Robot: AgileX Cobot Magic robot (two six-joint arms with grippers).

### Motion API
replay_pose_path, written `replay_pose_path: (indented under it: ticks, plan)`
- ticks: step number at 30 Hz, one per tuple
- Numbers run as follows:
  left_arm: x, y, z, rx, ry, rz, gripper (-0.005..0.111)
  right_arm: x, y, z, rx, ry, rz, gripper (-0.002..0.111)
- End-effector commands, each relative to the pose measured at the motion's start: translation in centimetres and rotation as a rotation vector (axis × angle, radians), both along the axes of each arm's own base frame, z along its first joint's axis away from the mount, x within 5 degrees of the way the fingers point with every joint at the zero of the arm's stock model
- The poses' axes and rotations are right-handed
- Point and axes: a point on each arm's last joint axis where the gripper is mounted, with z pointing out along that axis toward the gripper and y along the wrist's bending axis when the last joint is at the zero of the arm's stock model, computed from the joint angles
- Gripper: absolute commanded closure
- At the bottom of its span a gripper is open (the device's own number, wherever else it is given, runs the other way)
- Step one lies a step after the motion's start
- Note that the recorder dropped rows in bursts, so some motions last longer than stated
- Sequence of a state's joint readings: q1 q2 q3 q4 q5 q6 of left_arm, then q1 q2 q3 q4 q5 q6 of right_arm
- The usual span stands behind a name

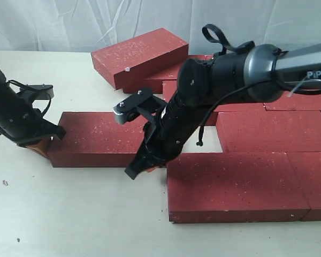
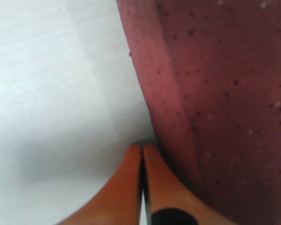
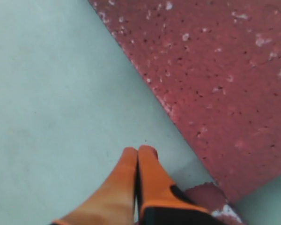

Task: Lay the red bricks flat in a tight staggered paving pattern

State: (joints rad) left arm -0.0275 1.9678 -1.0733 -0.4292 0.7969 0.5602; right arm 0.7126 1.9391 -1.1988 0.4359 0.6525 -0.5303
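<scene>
Left of the laid red bricks (image 1: 246, 182), one loose dark-red rough paving brick (image 1: 96, 140) lies flat on the pale table (image 1: 69, 214), long axis 9-to-3 o'clock. Left gripper (image 1: 39, 148), orange fingers pressed together, sits against its 9 o'clock end. The right gripper (image 1: 148, 168), likewise closed, stands at its 4 o'clock corner, in the gap the brick probably has to close.

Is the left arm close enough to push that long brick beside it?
Probably yes. The left arm has its shut jaws low on the table, right at the end of the brick, with nothing between them.
</scene>
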Motion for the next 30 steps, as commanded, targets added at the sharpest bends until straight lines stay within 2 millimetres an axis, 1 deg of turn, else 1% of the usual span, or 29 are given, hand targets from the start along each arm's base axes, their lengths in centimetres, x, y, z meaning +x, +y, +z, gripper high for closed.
replay_pose_path:
  ticks: [1, 5, 15, 19, 24, 30]
  plan:
    - [-0.1, 0.6, -0.3, 0.048, -0.015, -0.03, 0.107, 0.4, 0.0, -1.0, -0.013, -0.021, 0.0, 0.109]
    - [-0.1, 0.7, -0.3, 0.052, -0.023, -0.027, 0.107, 1.0, 0.0, -1.8, -0.038, -0.075, 0.02, 0.109]
    - [0.0, 0.7, -0.3, 0.053, -0.027, -0.028, 0.107, 1.3, -0.2, -1.8, -0.058, -0.127, 0.05, 0.109]
    - [0.0, 0.7, -0.3, 0.053, -0.027, -0.028, 0.107, 1.1, -0.3, -1.5, -0.062, -0.11, 0.055, 0.109]
    - [0.0, 0.6, -0.2, 0.043, -0.027, -0.018, 0.107, 0.8, -0.1, 0.2, -0.011, -0.093, 0.028, 0.109]
    - [0.1, 0.3, -0.2, 0.011, -0.028, 0.01, 0.107, 0.5, -0.2, 3.1, 0.055, -0.137, 0.008, 0.109]
